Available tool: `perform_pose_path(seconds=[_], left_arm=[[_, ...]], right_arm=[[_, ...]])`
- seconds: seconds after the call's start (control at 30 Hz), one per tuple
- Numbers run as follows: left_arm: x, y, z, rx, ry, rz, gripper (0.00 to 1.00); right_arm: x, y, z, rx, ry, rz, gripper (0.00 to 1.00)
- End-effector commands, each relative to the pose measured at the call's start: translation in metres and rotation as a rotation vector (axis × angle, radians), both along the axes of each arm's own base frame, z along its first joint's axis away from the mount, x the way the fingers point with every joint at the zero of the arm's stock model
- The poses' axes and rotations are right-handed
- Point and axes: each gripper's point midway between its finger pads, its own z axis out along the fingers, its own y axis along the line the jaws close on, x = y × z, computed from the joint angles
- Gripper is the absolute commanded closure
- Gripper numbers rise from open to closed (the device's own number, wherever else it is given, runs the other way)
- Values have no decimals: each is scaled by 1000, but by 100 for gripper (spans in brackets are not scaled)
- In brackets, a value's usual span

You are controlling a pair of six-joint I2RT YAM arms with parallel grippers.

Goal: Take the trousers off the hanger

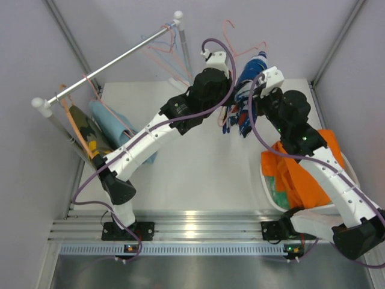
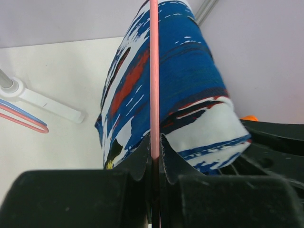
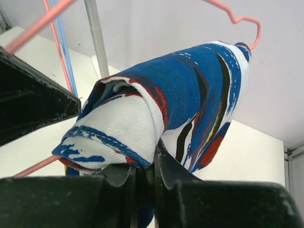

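The blue-and-white patterned trousers (image 1: 245, 81) hang folded over a pink hanger (image 1: 242, 36), held in the air at the back middle. My left gripper (image 1: 232, 103) is shut on the hanger's pink wire (image 2: 154, 71), with the trousers (image 2: 190, 71) draped just beyond my fingertips. My right gripper (image 1: 248, 102) is shut on the middle of the trousers (image 3: 180, 85); the hanger hook (image 3: 243, 21) shows above. Orange trousers (image 1: 307, 168) and mint green ones (image 1: 279, 188) lie in a white basket (image 1: 264, 180). Light blue (image 1: 114, 126) and camouflage trousers (image 1: 90, 137) hang on the rack.
A metal clothes rail (image 1: 114, 63) runs from the far left to the back middle on white posts, with several empty pink and blue hangers (image 1: 168, 51) on it. Its upright pole (image 3: 95, 38) stands close behind the grippers. Grey walls close in the table.
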Motion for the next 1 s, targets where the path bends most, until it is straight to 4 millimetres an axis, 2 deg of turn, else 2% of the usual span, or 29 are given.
perform_pose_path(seconds=[0.0, 0.03, 0.17, 0.33, 0.6, 0.7, 0.83, 0.97], left_arm=[[4, 17, 45, -118, -91, 63, 100], [5, 15, 39, -108, -80, 60, 100], [4, 13, 21, -76, -50, 47, 100], [3, 17, -9, -35, 6, 70, 100], [-5, 17, -51, 5, 90, 53, 100], [-9, 18, -68, 27, 121, 50, 100], [-13, 20, -72, 36, 125, 32, 100], [-25, 11, -69, 41, 107, -71, 100]], right_arm=[[-29, -11, 113, 175, -247, 8, 100], [-33, -11, 122, 189, -259, 15, 100], [-39, -11, 133, 213, -260, 28, 100], [-44, -23, 148, 233, -295, -20, 100], [-52, -37, 198, 234, -416, -60, 100], [-54, -43, 209, 248, -457, -88, 100], [-60, -55, 225, 275, -512, -131, 100], [-72, -82, 236, 343, -547, -244, 100]])
